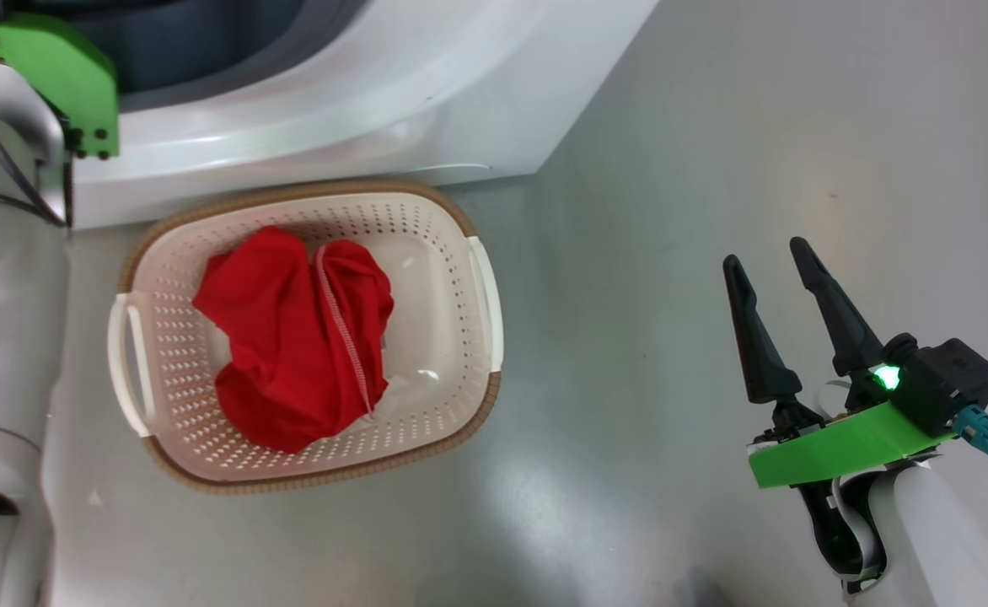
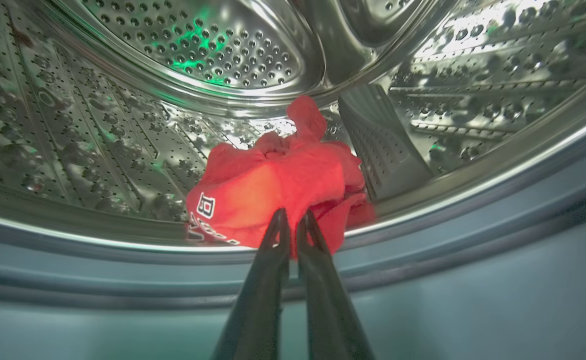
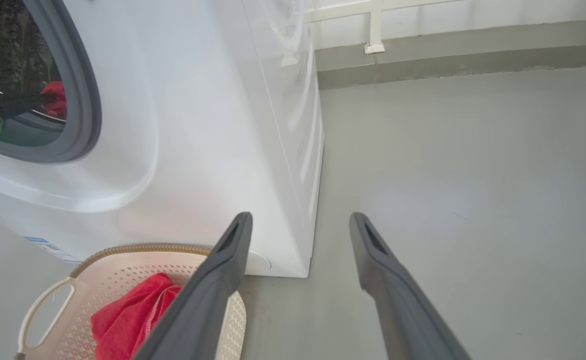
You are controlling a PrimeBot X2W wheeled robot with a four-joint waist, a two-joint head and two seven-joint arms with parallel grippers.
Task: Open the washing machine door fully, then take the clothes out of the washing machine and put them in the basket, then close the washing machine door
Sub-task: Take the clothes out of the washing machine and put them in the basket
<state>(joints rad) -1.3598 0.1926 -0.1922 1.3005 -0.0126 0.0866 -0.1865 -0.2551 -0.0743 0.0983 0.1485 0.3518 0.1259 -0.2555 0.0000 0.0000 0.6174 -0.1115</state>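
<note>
**Item 1:** jersey [image 2: 278, 185]. Soft red knit, crumpled into a mound on the floor of the drum [image 2: 213, 50]. Its long axis runs 9 to 3 o'clock, a twisted tail points to 12, and there is white print at its 8 o'clock edge. My left gripper [image 2: 293, 216], with two long dark tapered fingers, is pinched closed on its 6 o'clock hem.

**Drum:** bright perforated steel, with a ribbed paddle [image 2: 383, 145] at the jersey's 3 o'clock.

**Item 2:** second red garment [image 1: 300, 337]. Bunched, with white stitched trim running 12 to 6. It lies in the basket [image 1: 460, 244], which is cream perforated plastic with a brown woven-look rim and white handles at 9 and 3.

**Washing machine** [image 1: 359, 118]: glossy white, at the basket's 12.

**My right gripper** [image 1: 764, 253]: fingers spread and holding nothing, at the basket's 3, over the grey floor [image 1: 671, 126].
</note>
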